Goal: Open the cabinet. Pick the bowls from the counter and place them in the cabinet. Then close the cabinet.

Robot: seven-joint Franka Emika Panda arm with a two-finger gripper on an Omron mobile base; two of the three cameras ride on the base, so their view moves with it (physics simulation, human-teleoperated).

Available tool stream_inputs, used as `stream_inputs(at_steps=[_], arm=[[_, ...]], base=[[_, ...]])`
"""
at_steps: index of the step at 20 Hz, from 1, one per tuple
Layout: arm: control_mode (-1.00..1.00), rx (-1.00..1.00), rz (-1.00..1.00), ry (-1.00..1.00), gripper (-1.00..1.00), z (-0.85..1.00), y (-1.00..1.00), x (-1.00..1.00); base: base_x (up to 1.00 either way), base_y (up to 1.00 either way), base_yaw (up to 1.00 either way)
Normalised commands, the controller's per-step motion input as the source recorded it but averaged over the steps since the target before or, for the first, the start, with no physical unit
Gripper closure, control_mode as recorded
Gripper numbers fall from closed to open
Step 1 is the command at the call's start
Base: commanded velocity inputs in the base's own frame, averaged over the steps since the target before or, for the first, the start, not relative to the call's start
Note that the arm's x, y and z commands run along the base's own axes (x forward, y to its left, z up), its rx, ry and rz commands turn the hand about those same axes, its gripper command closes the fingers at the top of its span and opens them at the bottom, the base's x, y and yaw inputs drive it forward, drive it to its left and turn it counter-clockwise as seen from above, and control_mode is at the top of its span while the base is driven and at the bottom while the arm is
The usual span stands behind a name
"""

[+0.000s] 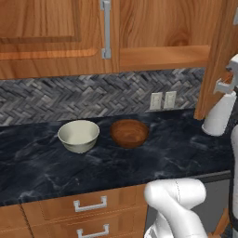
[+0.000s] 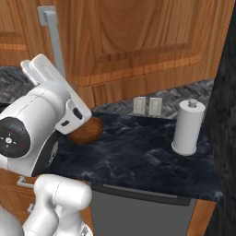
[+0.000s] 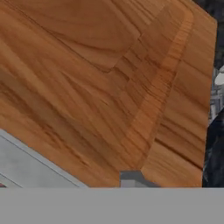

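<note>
The cabinet's right door stands swung open; its left door is shut. The bare wooden shelf shows inside. My gripper is up against the open door's silver bar handle, and the white hand hides its fingers. In the hand view the door panel is very close, with the handle bar at the lower left. On the black counter a cream-green bowl sits left of a dark wooden bowl, which also shows beside the arm.
A white paper towel roll stands at the counter's right end. Two wall outlets sit on the herringbone tiles. Drawers with silver handles run below the counter. The open door's edge hangs over the counter's right part.
</note>
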Motion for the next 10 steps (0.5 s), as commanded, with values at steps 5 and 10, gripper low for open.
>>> stream_inputs(at_steps=[5,10], arm=[[-1.0,0.08,-0.22,0.11,-1.0,-0.02,-0.68,-0.44],[-1.0,0.0,-0.32,-0.19,-1.0,0.01,0.26,-1.0]], base=[[0.0,0.0,0.0],[0.0,0.0,0.0]])
